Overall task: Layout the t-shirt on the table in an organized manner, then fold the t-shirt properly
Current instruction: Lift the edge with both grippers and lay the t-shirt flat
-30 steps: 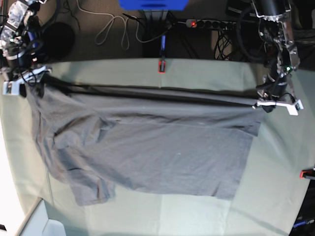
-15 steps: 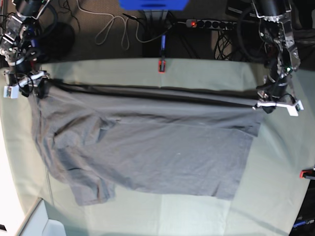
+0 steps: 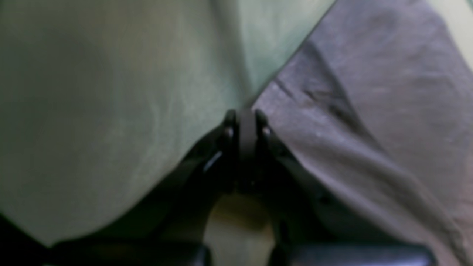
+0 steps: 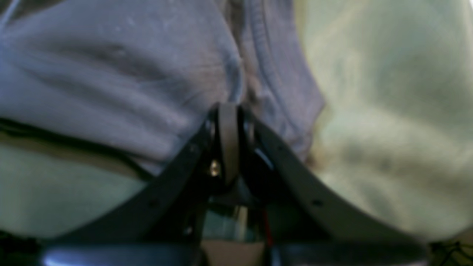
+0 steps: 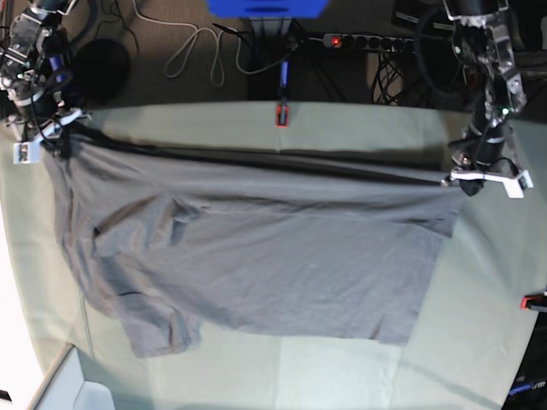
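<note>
Green cloth over the whole tabletop, cables and a power strip on the floor behind it, and the shirt sprawled across the middle.

What's changed in the last second: the right gripper, over on the camera's left, has come down and closed on its corner. The left gripper on the other side has barely budged. The top hem between them looks pulled tight, a near-straight dark line across the back of the tabletop. To me that reads as the spreading-out stage, not folding yet.

Both grippers are pinching fabric. The wrist views are blurry, but the left one has its fingers pressed together right on the shirt's edge, and the right one is clamped on a bunched bit near a stitched hem.

Shirt itself is plain grey and mostly flat on the right half. The left half is messier, with a sleeve or flap folded over on itself and diagonal creases. The near edge lies slack on the cloth.
</note>
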